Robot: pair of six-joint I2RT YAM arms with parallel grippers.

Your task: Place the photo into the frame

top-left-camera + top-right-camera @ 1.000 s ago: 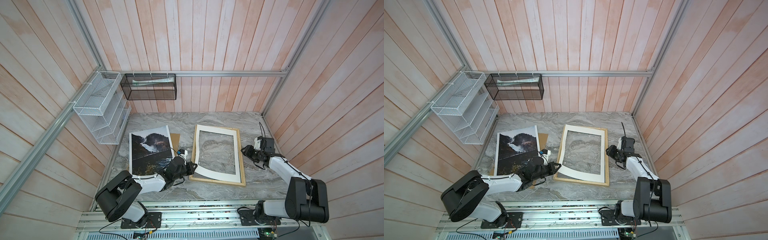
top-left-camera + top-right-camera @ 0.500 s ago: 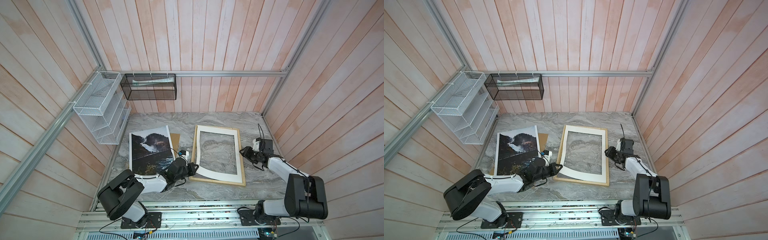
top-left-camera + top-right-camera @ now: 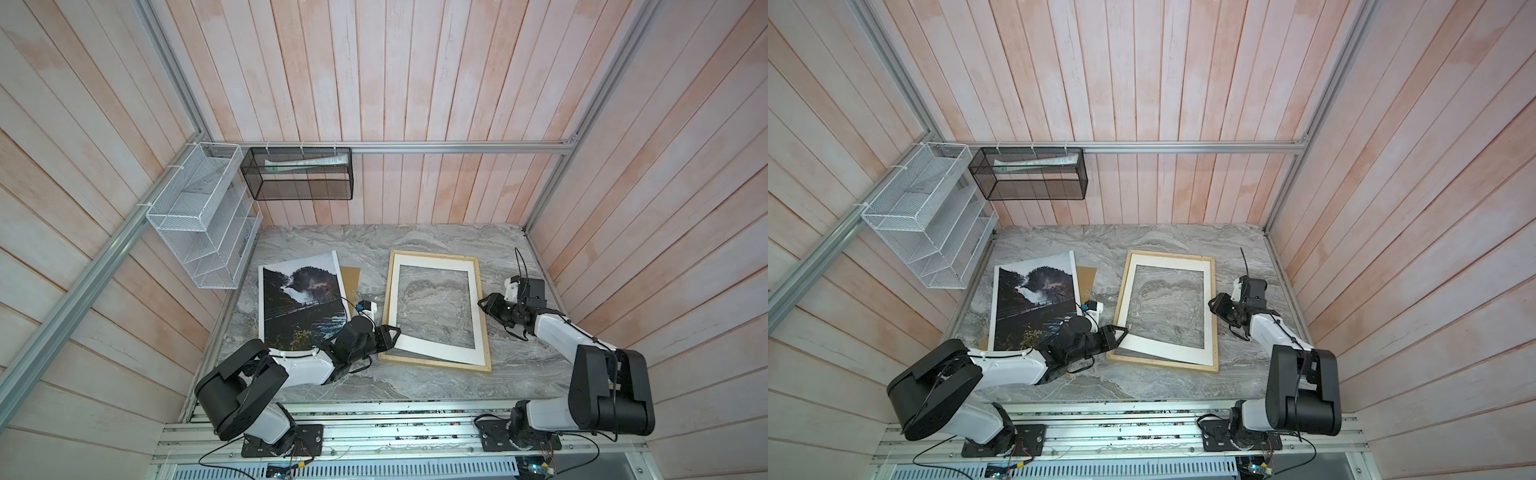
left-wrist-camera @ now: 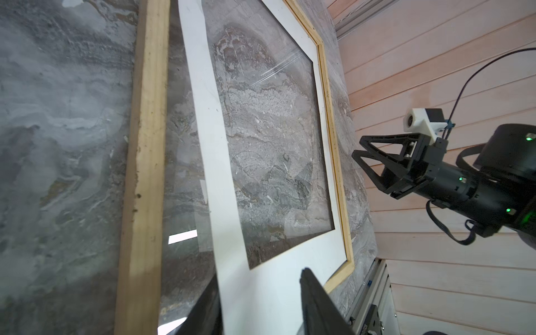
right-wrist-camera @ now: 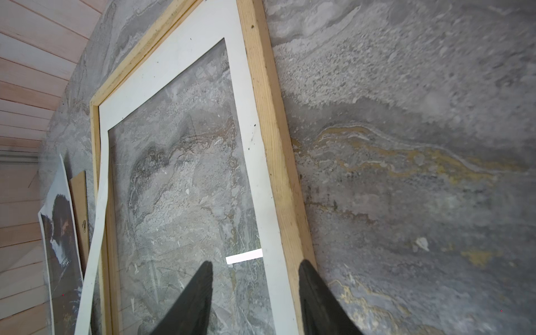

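Big change in the last sec: L gripper (image 4: pixel 259 274) let go. It had been pinched on the near-left corner of the white mat (image 3: pixel 436 262). Now its fingers (image 4: pixel 316 301) stood apart w/ that corner loose between them, not clamped. Mat hadn't seated, though. It sat skewed in the frame (image 3: pixel 436 362), corner riding up over the left rail (clear in the right wrist view too). R gripper (image 3: pixel 484 305) had barely moved, fingers apart & empty, hovering by the frame's right rail. The photo (image 3: pixel 299 303) had stayed put on the table (image 3: pixel 415 386), left of the frame & apart from it, lying on the brown backing board (image 3: pixel 351 277), far corner curled. My read: mat prob needs squaring first, then the photo pickup. The main step wasn't started.
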